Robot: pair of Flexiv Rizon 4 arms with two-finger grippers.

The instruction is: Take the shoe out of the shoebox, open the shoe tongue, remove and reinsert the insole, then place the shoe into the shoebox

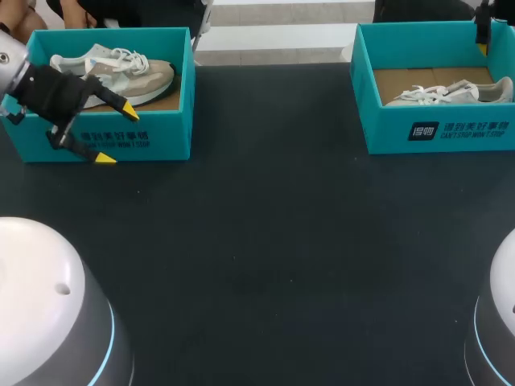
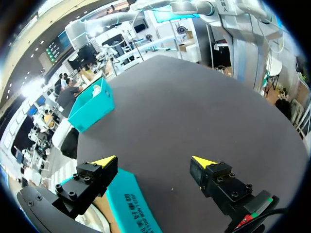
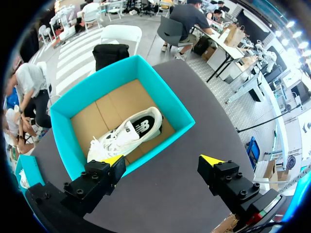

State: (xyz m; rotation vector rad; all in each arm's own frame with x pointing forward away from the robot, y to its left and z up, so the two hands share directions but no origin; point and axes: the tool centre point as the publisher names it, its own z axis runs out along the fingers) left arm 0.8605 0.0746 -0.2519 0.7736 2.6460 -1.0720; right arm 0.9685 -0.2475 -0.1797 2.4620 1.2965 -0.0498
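Hovering with the left gripper [image 1: 117, 135] over the near wall of the left shoebox [image 1: 161, 133] at the far left corner of the table [image 1: 265, 241]. Fingers released and spread wide, both tips outside the box's near wall, grasping nothing. With a beige-and-white shoe [image 1: 121, 72] inside that box. Hanging with the right gripper [image 3: 163, 159] above the right shoebox [image 3: 163, 97] at the far right corner, likewise released and empty. With a white shoe [image 3: 129, 133] on that box's cardboard floor.
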